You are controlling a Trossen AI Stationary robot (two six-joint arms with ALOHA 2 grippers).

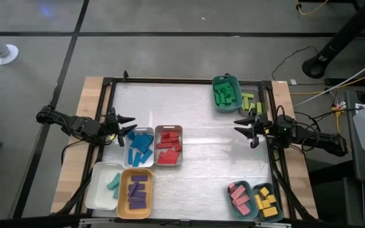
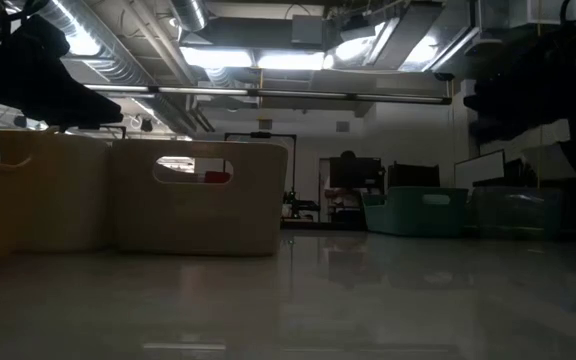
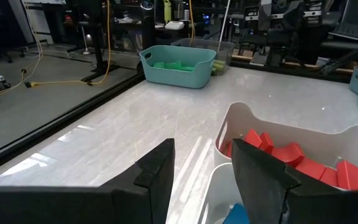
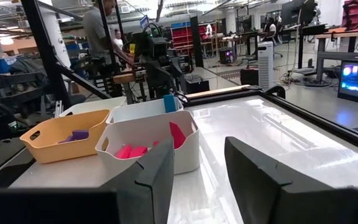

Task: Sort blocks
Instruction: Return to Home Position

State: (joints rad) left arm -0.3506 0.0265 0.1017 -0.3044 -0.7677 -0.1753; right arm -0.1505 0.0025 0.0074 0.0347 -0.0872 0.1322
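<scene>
While empty, wedge-shaped left fingers [image 1: 125, 120] and right fingers [image 1: 243, 120] apart over glossy tabletop [image 1: 198, 130].

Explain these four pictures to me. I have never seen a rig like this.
Two dark robot arms work at a table. One picture looks straight down on it, one sits at table height, and the other two come from cameras on each arm's wrist. Seen from above, the left pincer is beside the blue blocks and the right pincer is near the lime blocks. Both are open and hold nothing. Small blocks lie in trays by colour: red blocks, purple blocks, green blocks, pink blocks, yellow blocks.
</scene>
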